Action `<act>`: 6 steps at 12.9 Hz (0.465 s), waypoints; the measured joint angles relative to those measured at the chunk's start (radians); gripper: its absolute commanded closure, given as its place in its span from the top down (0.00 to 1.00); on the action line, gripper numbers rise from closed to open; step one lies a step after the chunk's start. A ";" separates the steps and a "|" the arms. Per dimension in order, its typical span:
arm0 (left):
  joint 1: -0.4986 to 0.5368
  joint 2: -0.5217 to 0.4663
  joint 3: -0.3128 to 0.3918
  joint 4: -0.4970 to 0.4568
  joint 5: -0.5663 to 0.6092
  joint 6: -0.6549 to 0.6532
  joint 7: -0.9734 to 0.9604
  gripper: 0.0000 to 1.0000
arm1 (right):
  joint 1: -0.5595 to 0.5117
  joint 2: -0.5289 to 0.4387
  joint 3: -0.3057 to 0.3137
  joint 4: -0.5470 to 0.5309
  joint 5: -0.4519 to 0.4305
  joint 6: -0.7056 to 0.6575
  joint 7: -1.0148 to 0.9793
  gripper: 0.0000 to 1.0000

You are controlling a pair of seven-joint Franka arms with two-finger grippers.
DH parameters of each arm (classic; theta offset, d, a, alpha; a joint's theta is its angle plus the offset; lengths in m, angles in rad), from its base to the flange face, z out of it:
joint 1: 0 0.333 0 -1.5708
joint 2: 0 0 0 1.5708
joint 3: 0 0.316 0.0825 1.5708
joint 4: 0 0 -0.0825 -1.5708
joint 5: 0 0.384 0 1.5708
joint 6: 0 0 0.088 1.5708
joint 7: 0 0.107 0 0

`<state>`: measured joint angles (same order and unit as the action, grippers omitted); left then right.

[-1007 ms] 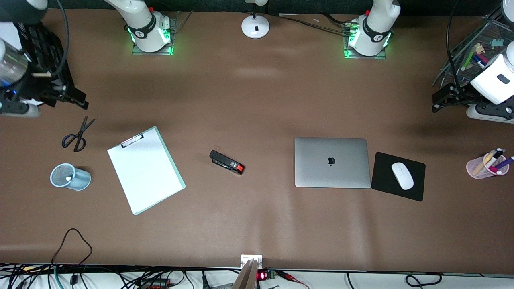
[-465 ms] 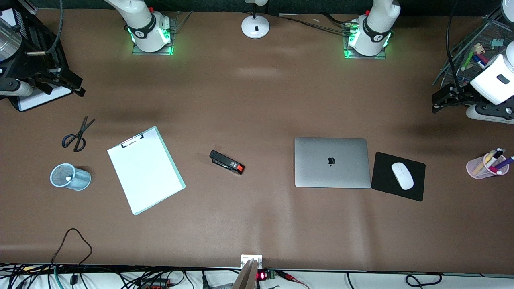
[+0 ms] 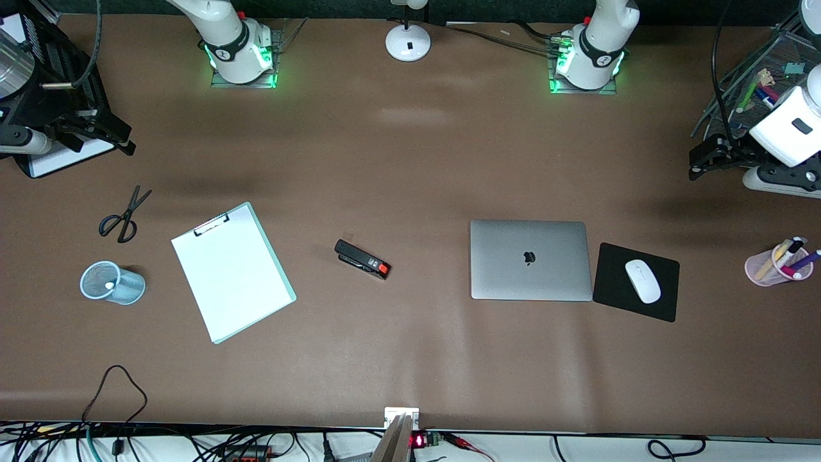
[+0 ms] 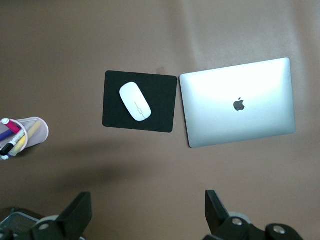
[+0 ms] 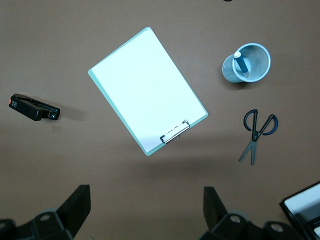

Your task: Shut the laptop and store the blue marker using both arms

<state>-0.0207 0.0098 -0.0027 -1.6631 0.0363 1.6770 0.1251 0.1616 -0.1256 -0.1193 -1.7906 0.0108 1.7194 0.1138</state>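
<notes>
a: the fingers of the left gripper stand wide apart and hold nothing; the right gripper is spread the same way, also without a load.

b: and where are they?

a: both are up in the air; the left gripper hangs at the left arm's end of the table, near a wire rack; the right gripper hangs at the right arm's end.

b: the laptop?

a: it lies flat with the lid down, logo up; the black mouse pad with a white mouse is just beside it.

b: the blue marker?

a: it stands in the blue mesh cup, nearer to the front camera than the scissors, near the clipboard.
</notes>
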 measured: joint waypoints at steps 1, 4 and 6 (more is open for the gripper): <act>-0.002 0.000 0.000 0.000 0.000 -0.003 0.000 1.00 | 0.000 0.000 0.000 0.000 0.000 0.000 -0.003 1.00; -0.003 0.000 0.000 0.000 0.000 -0.007 0.000 1.00 | 0.000 0.000 0.000 0.000 0.000 -0.002 -0.008 1.00; -0.003 0.000 0.000 0.001 0.000 -0.008 0.000 1.00 | 0.000 0.000 0.000 0.002 0.000 -0.004 -0.031 1.00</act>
<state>-0.0237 0.0098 -0.0030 -1.6624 0.0364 1.6693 0.1251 0.1617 -0.1255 -0.1189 -1.7889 0.0105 1.7150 0.0824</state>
